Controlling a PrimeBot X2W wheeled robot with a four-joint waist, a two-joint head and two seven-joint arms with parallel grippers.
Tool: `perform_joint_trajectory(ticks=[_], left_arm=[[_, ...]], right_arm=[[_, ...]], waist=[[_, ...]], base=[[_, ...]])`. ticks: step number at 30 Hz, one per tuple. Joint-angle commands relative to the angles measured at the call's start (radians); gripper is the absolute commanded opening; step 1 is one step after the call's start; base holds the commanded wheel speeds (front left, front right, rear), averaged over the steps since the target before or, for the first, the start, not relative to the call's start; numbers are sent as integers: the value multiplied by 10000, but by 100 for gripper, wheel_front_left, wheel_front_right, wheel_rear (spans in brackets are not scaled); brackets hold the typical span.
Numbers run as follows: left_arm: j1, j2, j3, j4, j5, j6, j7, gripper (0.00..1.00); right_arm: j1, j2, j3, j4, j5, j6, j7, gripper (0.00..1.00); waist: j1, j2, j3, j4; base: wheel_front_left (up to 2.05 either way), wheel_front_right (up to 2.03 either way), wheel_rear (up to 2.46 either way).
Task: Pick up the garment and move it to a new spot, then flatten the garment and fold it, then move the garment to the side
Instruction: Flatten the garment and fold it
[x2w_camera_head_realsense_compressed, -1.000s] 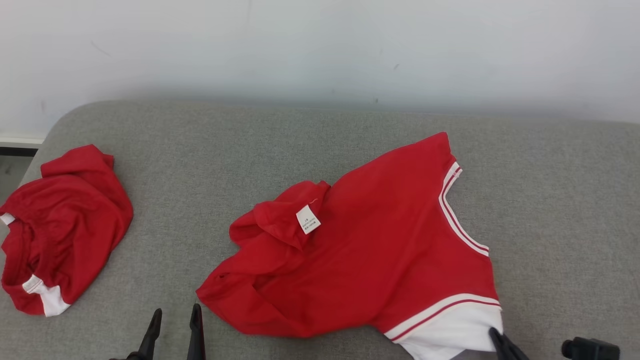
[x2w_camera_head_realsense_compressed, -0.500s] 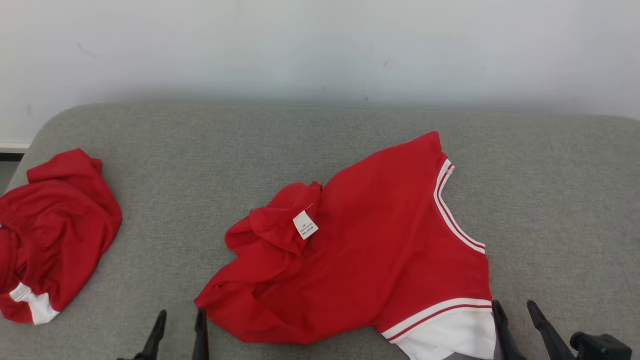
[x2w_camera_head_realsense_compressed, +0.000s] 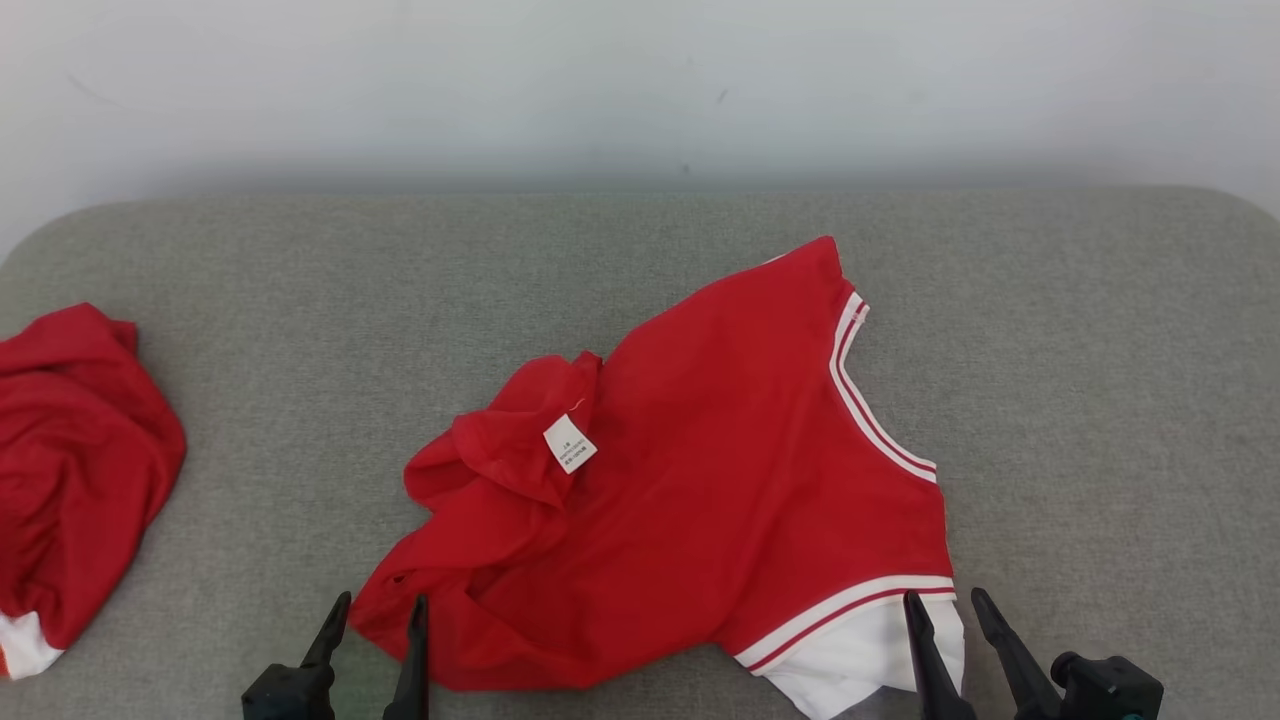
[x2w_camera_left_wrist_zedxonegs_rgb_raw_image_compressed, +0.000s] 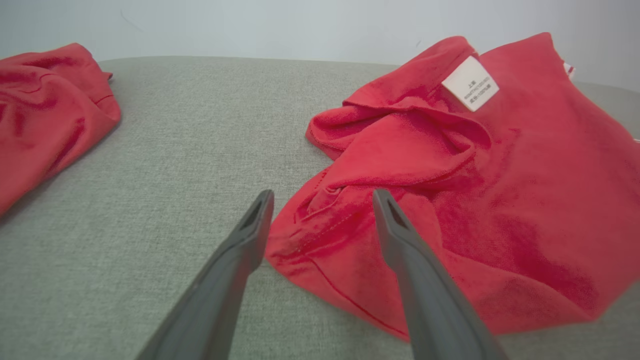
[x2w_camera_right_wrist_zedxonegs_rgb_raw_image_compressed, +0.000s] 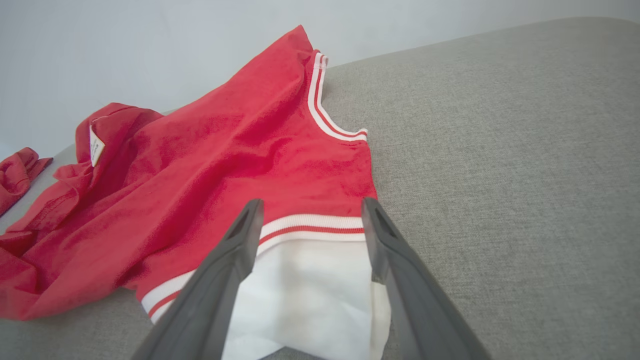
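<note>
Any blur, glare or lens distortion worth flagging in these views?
Head view: soft light, no glare, a shadow band on the wall above the grey cushion. Left wrist view: the fingers look soft and oversized, the label of the red garment sharp. Right wrist view: tilted horizon; the white panel bright, not blown out.

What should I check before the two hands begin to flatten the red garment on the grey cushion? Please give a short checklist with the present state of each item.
1. The left hand is open: ok, fingers apart at the near red corner of the garment.
2. The right hand is open: ok, fingers apart at the white section.
3. The garment lies flat: not ok, its left part is bunched around the label.
4. The second red garment lies apart: ok, bare grey cushion shows between them.
5. The fingers touch the cloth: cannot tell.
</note>
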Motion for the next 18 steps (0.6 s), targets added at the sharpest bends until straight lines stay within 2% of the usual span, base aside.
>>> perform_joint_trajectory(ticks=[1,6,8,9,18], left_arm=[[-130,58,3,94,133,-10,-38,100],[-383,224,-74,814,-52,-12,-38,100],[-478,258,-98,916,-123,-10,-38,6],[-450,268,-103,933,-146,-3,-38,0],[103,216,-115,390,-293,-2,-38,0]], right_arm=[[-127,13,7,92,47,33,-98,100],[-314,-33,27,438,84,33,-278,100],[-378,-41,23,506,86,33,-355,100],[-391,-41,11,552,90,33,-372,100],[-248,-46,-77,783,72,33,-546,100]], waist=[[0,0,101,-104],[0,0,163,-183],[0,0,165,-198],[0,0,162,-198],[0,0,3,236]], base=[[0,0,0],[0,0,0],[0,0,0],[0,0,0],[0,0,0]])
